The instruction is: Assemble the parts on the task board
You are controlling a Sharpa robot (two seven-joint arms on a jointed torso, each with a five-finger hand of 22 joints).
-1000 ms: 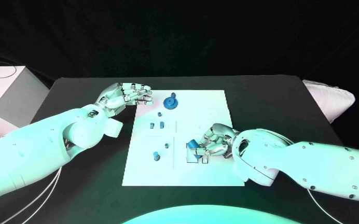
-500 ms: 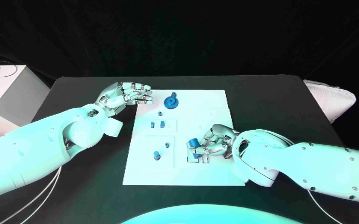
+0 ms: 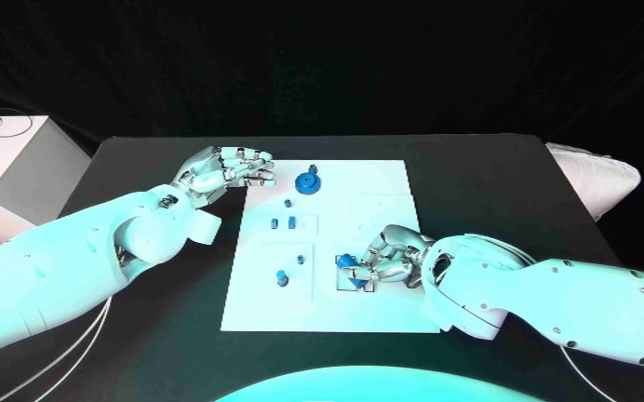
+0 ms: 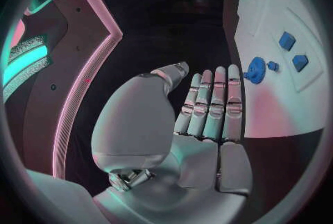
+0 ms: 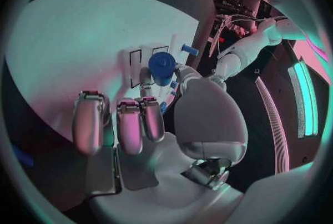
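Note:
The white task board lies mid-table. My right hand pinches a blue cylindrical part between thumb and finger, just over the black-edged slots near the board's front. In the right wrist view the same blue part sits at the fingertips of the right hand, above the slots. My left hand hovers at the board's far left corner, holding nothing; the left wrist view shows its fingers straight. A round blue part stands beside it.
Small blue parts stand in the board's left column: one, a pair, another and a larger one. A white box stands at the table's far left. Black table surrounds the board.
My right hand has stayed nearly still, keeping the blue part over the slots. The left hand has not moved.

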